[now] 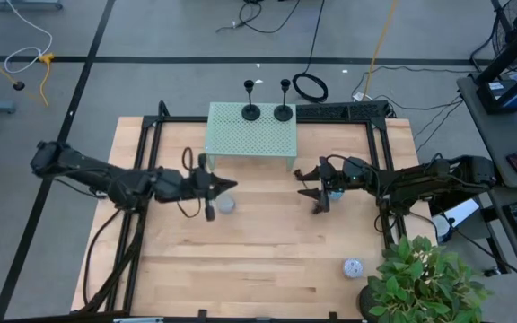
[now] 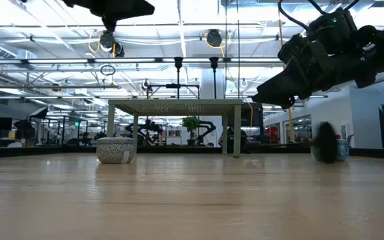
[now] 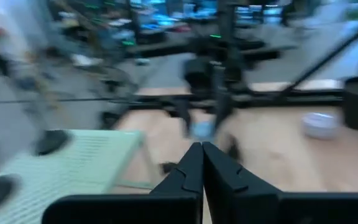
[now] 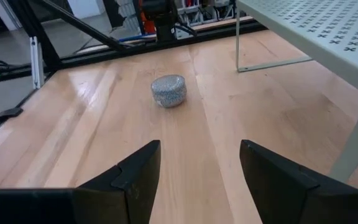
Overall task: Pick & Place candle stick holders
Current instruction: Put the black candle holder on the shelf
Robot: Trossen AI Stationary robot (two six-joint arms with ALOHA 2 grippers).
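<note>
Two black candle stick holders (image 1: 251,111) (image 1: 283,111) stand upright on their round bases on the far side of the small green perforated table (image 1: 249,135); their stems show in the low view (image 2: 178,73) (image 2: 213,73). A third holder is not plainly in view; a dark blurred shape (image 2: 325,142) stands by the blue puck (image 2: 340,150), and I cannot tell what it is. My left gripper (image 1: 229,186) (image 3: 202,149) is shut and empty, in front of the green table above the grey puck (image 1: 225,205). My right gripper (image 1: 309,190) (image 4: 201,165) is open and empty, next to the blue puck (image 1: 335,191).
The grey puck (image 4: 168,91) lies on the wood below the left gripper. A whitish speckled puck (image 1: 354,267) lies near the front right, next to a potted plant (image 1: 420,283). A black frame (image 1: 151,161) runs along the table's sides.
</note>
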